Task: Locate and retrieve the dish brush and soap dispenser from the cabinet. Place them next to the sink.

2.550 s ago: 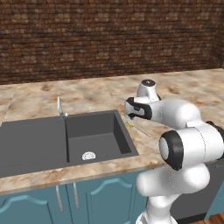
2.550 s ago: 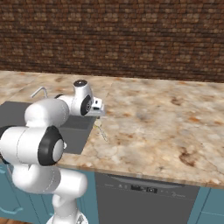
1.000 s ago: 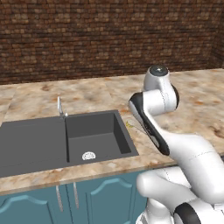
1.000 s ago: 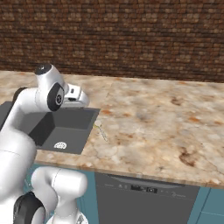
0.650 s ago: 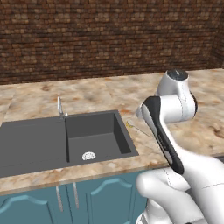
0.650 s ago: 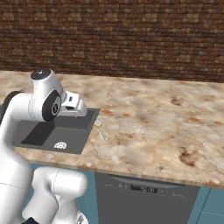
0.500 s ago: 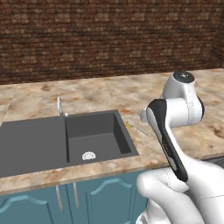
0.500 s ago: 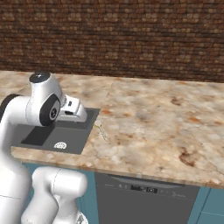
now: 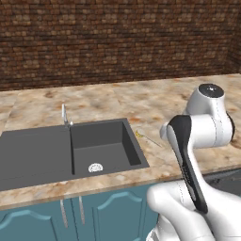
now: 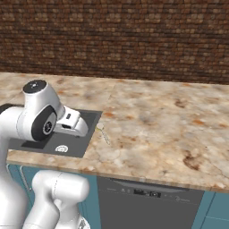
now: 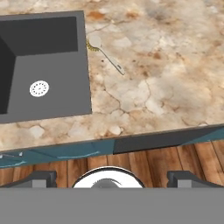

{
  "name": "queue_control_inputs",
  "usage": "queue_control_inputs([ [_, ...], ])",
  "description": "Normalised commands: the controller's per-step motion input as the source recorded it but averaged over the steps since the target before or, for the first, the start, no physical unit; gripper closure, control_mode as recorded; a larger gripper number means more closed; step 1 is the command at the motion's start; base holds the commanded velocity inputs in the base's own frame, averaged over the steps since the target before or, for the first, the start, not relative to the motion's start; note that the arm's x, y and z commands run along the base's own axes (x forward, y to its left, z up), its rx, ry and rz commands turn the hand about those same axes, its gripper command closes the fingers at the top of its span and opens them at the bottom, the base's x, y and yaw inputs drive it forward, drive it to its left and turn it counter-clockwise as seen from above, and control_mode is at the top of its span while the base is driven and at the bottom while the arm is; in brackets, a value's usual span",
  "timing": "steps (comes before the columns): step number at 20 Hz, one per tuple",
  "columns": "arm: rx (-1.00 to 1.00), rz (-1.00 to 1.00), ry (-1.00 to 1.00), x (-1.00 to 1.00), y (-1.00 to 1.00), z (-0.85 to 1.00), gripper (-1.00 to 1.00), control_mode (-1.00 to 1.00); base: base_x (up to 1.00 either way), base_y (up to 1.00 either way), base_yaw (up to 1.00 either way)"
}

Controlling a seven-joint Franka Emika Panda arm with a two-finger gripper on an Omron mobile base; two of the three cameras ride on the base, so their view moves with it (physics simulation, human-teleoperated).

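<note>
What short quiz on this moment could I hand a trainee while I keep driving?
1. True or false: the dish brush lies on the counter beside the sink.
2. Which way does the brush's bristle head point: A) toward the sink, B) away from it?
3. What is the round white thing in the basin floor?

Key: 1 true. 2 A. 3 the drain.

the arm (image 9: 202, 141) is made of glossy white, rounded shells, bulging like fat tubes between the joints. a black band runs lengthwise down one link, widest at the top and narrowing lower down. the top joint ends in a flat dark grey round cap (image 9: 210, 89) with a small pale mark in its centre. from the right base camera, a joint (image 10: 44, 126) shows a dark grey disc with a small pale mark in its middle.
</note>
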Motion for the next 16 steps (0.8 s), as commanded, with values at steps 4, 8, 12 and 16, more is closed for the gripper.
queue_control_inputs([
  [4,0.0,0.0,0.0,-0.01,0.0,0.0,-1.0,-1.0,0.0,0.0,0.0],
  [8,0.0,0.0,0.0,0.0,0.0,0.0,-1.0,-1.0,0.0,0.0,0.0],
  [12,0.0,0.0,0.0,0.0,0.0,0.0,-1.0,1.0,0.0,-0.01,-0.01],
  [16,0.0,0.0,0.0,0.0,0.0,0.0,-1.0,1.0,0.0,-0.17,-0.39],
])
